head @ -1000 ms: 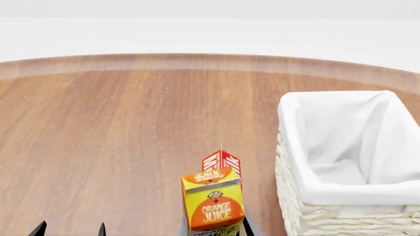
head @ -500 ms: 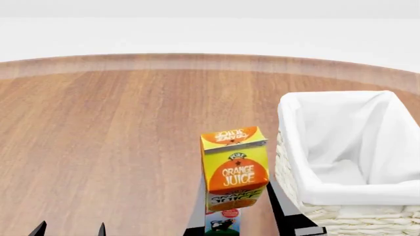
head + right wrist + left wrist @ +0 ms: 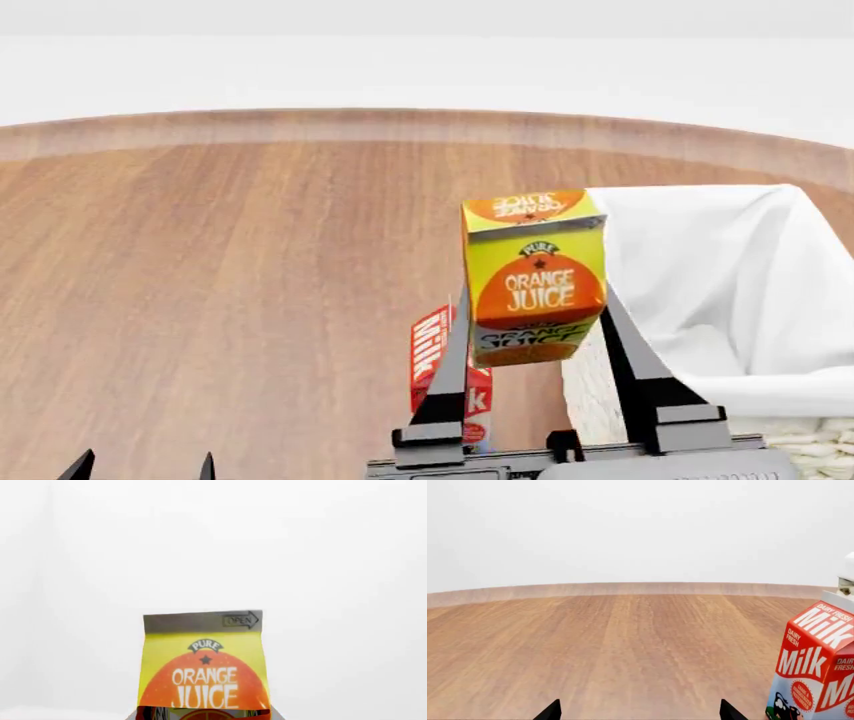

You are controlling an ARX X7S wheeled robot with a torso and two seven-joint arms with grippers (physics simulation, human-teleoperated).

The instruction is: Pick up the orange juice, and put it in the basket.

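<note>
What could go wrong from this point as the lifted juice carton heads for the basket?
The right gripper holds the orange juice only by its lower part, and the carton looks slightly tilted, so it might pivot or slip in transit. The carton's bottom seems about level with the near rim of the basket; moving across without more height could catch the rim. The milk carton stands just beside the gripper and could be knocked.

The wooden table (image 3: 240, 260) carries the Milk carton (image 3: 441, 375) and basket (image 3: 801, 440).

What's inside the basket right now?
Only the white cloth liner shows inside the basket. The orange juice, held by the right gripper, and the near rim hide part of its floor.
</note>
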